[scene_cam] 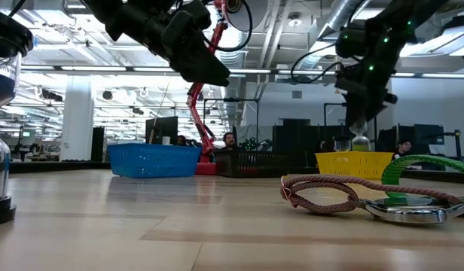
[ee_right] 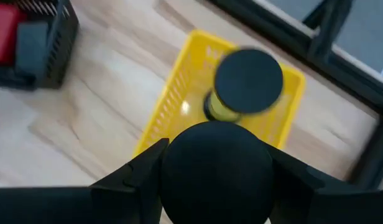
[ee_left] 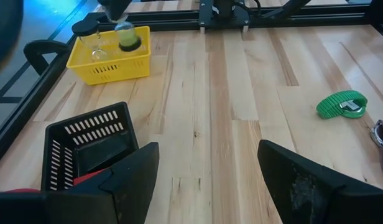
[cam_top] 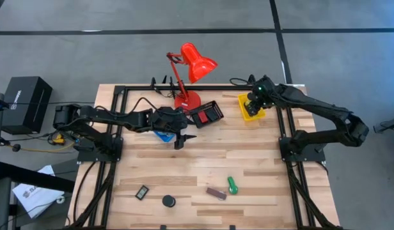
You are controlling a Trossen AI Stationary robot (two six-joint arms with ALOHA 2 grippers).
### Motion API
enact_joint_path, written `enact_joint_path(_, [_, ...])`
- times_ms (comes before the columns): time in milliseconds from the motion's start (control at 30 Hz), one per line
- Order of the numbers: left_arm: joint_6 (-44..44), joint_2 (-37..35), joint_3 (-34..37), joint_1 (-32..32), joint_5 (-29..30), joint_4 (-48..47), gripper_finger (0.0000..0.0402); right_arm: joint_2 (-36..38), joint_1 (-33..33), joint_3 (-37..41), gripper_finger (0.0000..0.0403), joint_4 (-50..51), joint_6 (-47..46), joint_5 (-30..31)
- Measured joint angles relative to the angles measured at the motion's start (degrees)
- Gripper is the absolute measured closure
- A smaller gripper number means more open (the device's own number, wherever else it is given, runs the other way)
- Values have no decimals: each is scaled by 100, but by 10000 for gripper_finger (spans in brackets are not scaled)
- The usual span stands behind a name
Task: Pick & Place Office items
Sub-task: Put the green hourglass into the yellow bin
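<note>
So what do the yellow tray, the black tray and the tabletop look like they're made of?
Yellow tray: likely moulded plastic, slightly glossy, with slotted walls. Black tray: apparently the same kind of plastic, judging by its matching slotted walls, matte. Tabletop: wood, light butcher-block strips with visible grain and joints, smooth, probably sealed.

Pale wood-plank table (cam_top: pixel 261 153), yellow slotted plastic tray (ee_left: pixel 110 65).
</note>
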State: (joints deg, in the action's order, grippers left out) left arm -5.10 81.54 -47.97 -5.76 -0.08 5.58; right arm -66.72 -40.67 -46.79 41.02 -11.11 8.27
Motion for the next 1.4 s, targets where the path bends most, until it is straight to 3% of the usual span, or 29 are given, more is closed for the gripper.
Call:
enact_joint_path(133, [2,0,0,0,2,0,133,-9,95,205,192,-634,-283,-22])
enact_joint_path(267, [0,0,0,0,0,0,133,-11,257,392,205,-1039,-498,89])
enact_joint_path(467, [2,0,0,0,0,0,133,-105,527,517,203,-1075,-804,983])
enact_joint_path(600, [2,0,-1,0,1,2,133,-256,614,615,185,-1372,-919,994])
enact_joint_path(900, [2,0,-2,1,0,1,133,-809,652,613,204,-1512,-1100,1007])
enact_joint_path(1000, [2,0,-2,0,2,0,133,-940,650,590,186,-1552,-1113,1071])
enact_joint_path(1133, [2,0,-2,1,1,2,133,-947,650,611,166,-1491,-1141,1001])
enact_joint_path(1400, [2,0,-2,1,0,4,133,-854,648,606,175,-1428,-946,979])
